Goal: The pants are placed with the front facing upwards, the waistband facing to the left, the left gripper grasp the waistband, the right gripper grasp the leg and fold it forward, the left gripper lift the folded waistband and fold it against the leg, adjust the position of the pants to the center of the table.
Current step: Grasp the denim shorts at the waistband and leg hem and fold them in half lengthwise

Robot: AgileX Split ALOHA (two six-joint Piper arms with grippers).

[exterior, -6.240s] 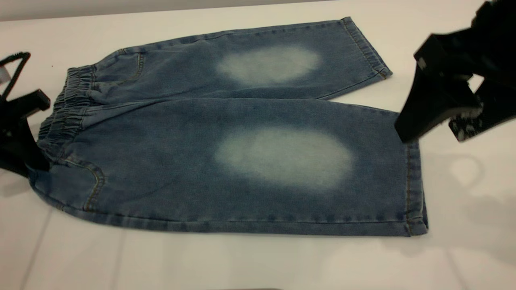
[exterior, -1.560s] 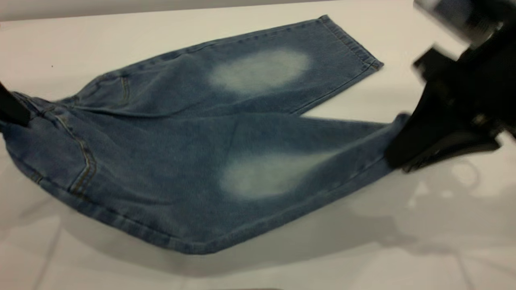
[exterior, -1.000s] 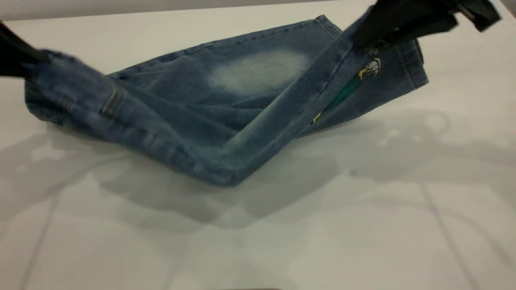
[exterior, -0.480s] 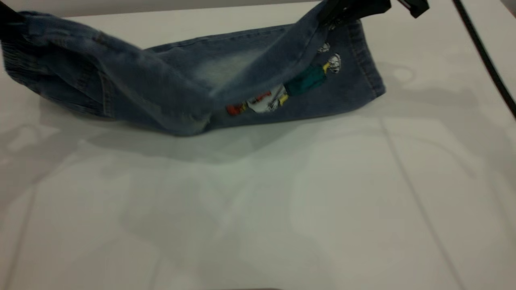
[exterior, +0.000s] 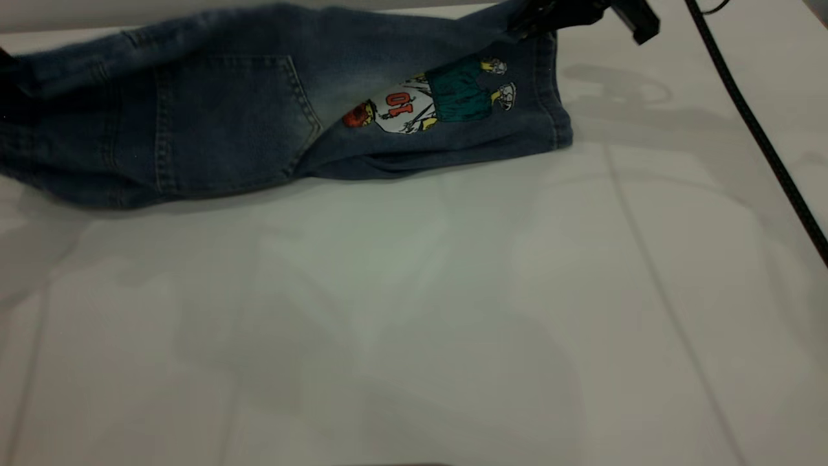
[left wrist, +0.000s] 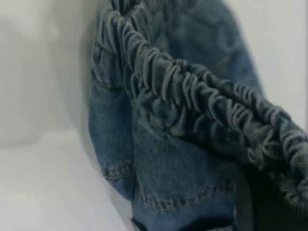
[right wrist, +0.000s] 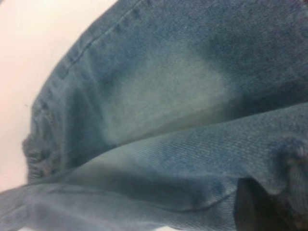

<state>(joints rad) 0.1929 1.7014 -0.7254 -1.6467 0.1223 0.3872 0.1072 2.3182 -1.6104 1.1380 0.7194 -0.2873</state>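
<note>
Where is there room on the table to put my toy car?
The big white table is bare across its whole near part, in front of the blue denim pants. It is also bare right of the pants, up to the black cable. The far strip is crowded: the pants hang between the left gripper and right gripper.

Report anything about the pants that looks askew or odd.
Nothing looks damaged. The pants are mid-fold, bunched and slanted at the table's far edge, held up by the left gripper and right gripper.

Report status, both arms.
Left gripper shut on ruched waistband. Right gripper shut on leg. Blue denim pants half-folded, print up. Nothing obstructing.
</note>
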